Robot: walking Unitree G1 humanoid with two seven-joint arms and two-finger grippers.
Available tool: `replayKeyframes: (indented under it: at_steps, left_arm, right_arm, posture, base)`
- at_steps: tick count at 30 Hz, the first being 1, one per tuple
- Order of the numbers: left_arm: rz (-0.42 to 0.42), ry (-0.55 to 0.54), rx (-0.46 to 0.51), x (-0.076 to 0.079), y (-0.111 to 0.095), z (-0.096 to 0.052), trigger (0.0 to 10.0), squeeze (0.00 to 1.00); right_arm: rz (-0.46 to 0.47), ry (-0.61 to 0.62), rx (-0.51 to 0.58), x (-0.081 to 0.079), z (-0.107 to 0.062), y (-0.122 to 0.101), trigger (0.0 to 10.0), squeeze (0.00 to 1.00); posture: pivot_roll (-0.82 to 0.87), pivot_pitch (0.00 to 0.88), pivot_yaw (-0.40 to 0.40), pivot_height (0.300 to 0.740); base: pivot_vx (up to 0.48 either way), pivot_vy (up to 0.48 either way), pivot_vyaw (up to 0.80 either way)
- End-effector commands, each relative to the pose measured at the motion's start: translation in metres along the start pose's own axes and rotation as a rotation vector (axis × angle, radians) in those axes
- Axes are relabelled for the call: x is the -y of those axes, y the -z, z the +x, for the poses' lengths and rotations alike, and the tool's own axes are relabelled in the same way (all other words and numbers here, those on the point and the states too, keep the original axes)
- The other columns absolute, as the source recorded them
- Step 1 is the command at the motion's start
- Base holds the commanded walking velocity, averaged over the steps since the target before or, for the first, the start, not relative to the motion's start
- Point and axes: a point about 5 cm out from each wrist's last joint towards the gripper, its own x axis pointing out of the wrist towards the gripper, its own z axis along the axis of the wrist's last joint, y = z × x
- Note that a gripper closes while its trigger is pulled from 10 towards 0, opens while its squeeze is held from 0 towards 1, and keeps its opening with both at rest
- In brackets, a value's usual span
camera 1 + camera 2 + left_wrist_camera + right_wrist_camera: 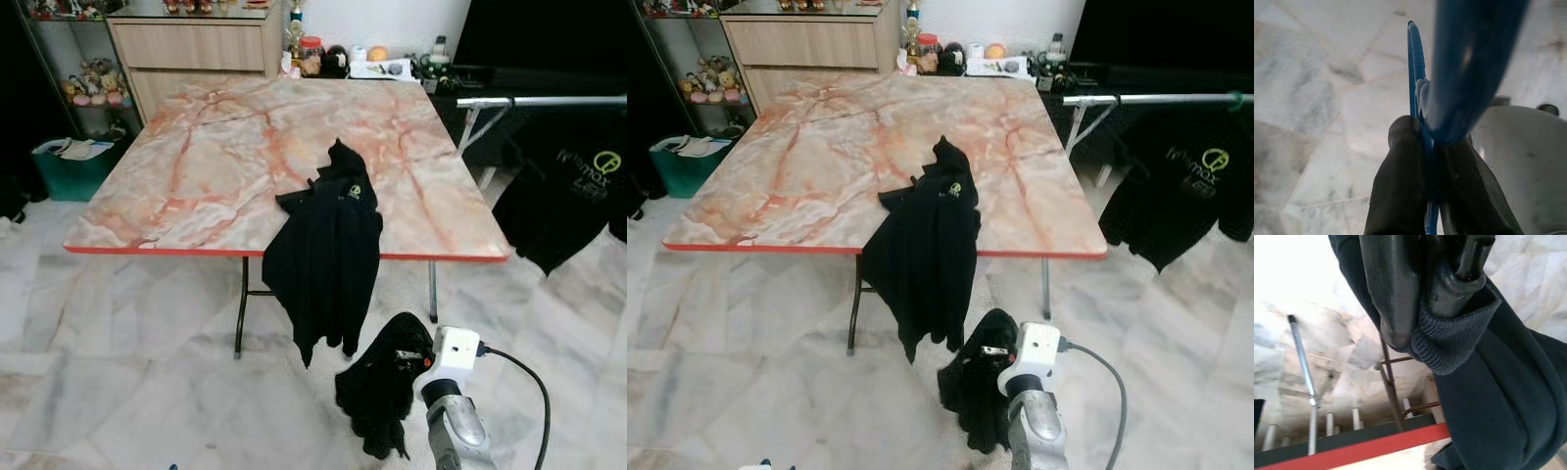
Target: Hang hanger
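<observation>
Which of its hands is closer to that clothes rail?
Right. The right gripper, clutching a dark garment, is in front of the clothes rail; the left gripper holds a blue hanger farther off.

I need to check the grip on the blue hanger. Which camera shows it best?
The left wrist view: the blue hanger sits clamped between the left pincer fingers, close up over the marble floor. In the left eye view, just a blue speck at the bottom edge, likely the hanger.

silver right forearm capped by a white boxy wrist housing – black cable looping off its side; long matte-black pincer fingers, rounded at the tips.
</observation>
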Motion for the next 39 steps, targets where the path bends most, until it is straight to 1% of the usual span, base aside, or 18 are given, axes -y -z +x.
replayKeyframes:
  at_steps: [1, 4, 8, 9, 10, 12, 20, 22, 24, 29, 31, 32, 33, 34, 35, 36, 39]
  left_arm:
    - [0.011, 0.004, -0.03, -0.001, 0.006, -0.001, 10.0, 0.0]
    - [0.012, 0.01, -0.025, -0.003, 0.005, -0.001, 10.0, 0.0]
    - [0.033, 0.011, -0.024, -0.003, 0.004, 0.0, 10.0, 0.0]
    - [0.049, 0.004, -0.024, -0.009, 0.007, -0.001, 10.0, 0.0]
    - [0.054, -0.005, -0.029, -0.019, 0.012, -0.004, 10.0, 0.0]
    - [0.051, -0.007, -0.03, -0.024, 0.015, -0.005, 10.0, 0.0]
    - [0.051, -0.008, -0.033, -0.03, 0.018, -0.006, 10.0, 0.0]
    - [0.032, -0.015, -0.034, -0.03, 0.019, -0.006, 10.0, 0.0]
    - [0.033, -0.014, -0.037, -0.03, 0.019, -0.006, 10.0, 0.0]
    - [0.024, -0.01, -0.031, -0.028, 0.018, -0.006, 10.0, 0.0]
    - [0.022, -0.002, -0.03, -0.025, 0.018, -0.006, 10.0, 0.0]
    - [0.027, -0.001, -0.031, -0.021, 0.018, -0.005, 10.0, 0.0]
    - [0.027, -0.001, -0.031, -0.021, 0.018, -0.005, 10.0, 0.0]
    - [0.039, -0.007, -0.034, -0.018, 0.017, -0.005, 10.0, 0.0]
    - [0.05, -0.01, -0.039, -0.013, 0.017, -0.004, 10.0, 0.0]
    - [0.05, -0.01, -0.039, -0.013, 0.017, -0.004, 10.0, 0.0]
    - [0.042, -0.01, -0.038, -0.008, 0.016, -0.003, 10.0, 0.0]
  right_arm:
    - [-0.004, 0.005, 0.04, 0.001, 0.003, -0.009, 10.0, 0.0]
    - [-0.004, 0.007, 0.04, 0.001, 0.003, -0.009, 10.0, 0.0]
    - [-0.006, 0.007, 0.038, 0.001, 0.003, -0.009, 10.0, 0.0]
    - [-0.007, 0.007, 0.037, 0.001, 0.003, -0.009, 10.0, 0.0]
    - [-0.008, 0.006, 0.037, 0.001, 0.003, -0.009, 10.0, 0.0]
    - [-0.009, 0.005, 0.039, 0.001, 0.003, -0.009, 10.0, 0.0]
    - [-0.025, -0.008, 0.065, -0.003, 0.006, -0.015, 10.0, 0.0]
    - [-0.031, -0.011, 0.083, -0.004, 0.007, -0.019, 10.0, 0.0]
    - [-0.035, -0.017, 0.102, -0.005, 0.008, -0.024, 10.0, 0.0]
    - [-0.079, -0.036, 0.168, -0.011, 0.013, -0.04, 10.0, 0.0]
    - [-0.097, -0.027, 0.206, -0.013, 0.015, -0.049, 10.0, 0.0]
    - [-0.107, -0.014, 0.262, -0.015, 0.017, -0.063, 10.0, 0.0]
    - [-0.107, -0.014, 0.262, -0.015, 0.017, -0.063, 10.0, 0.0]
    - [-0.119, 0.0, 0.308, -0.016, 0.018, -0.074, 10.0, 0.0]
    - [-0.15, 0.026, 0.351, -0.016, 0.018, -0.084, 10.0, 0.0]
    - [-0.15, 0.026, 0.351, -0.016, 0.018, -0.084, 10.0, 0.0]
    - [-0.148, 0.058, 0.423, -0.017, 0.018, -0.104, 10.0, 0.0]
  posture:
    - [0.05, 0.07, -0.013, 0.74]
    - [0.05, 0.073, -0.014, 0.74]
    - [0.05, 0.077, -0.015, 0.74]
    - [0.05, 0.078, -0.015, 0.74]
    - [0.05, 0.079, -0.015, 0.74]
    - [0.05, 0.079, -0.015, 0.74]
    - [0.05, 0.08, -0.013, 0.74]
    - [0.05, 0.08, -0.013, 0.74]
    - [0.05, 0.08, -0.013, 0.74]
    - [0.05, 0.079, -0.013, 0.74]
    - [0.05, 0.079, -0.013, 0.74]
    - [0.05, 0.079, -0.014, 0.74]
    - [0.05, 0.079, -0.014, 0.74]
    - [0.05, 0.078, -0.014, 0.74]
    - [0.05, 0.078, -0.014, 0.74]
    - [0.05, 0.078, -0.014, 0.74]
    - [0.05, 0.078, -0.015, 0.74]
  base:
    - [0.0, 0.0, 0.0]
    - [0.0, 0.0, 0.0]
    - [0.0, 0.0, 0.0]
    - [0.0, -0.24, 0.0]
    - [0.0, -0.274, 0.0]
    - [0.0, -0.315, 0.0]
    - [0.0, -0.299, 0.0]
    - [0.0, 0.0, 0.0]
    - [0.0, 0.0, 0.0]
    - [0.0, 0.0, 0.0]
    - [0.0, 0.0, 0.0]
    - [0.0, 0.0, 0.0]
    - [0.0, 0.0, 0.0]
    - [0.0, 0.0, 0.0]
    - [0.0, 0.0, 0.0]
    - [0.0, 0.0, 0.0]
    - [0.0, 0.0, 0.0]
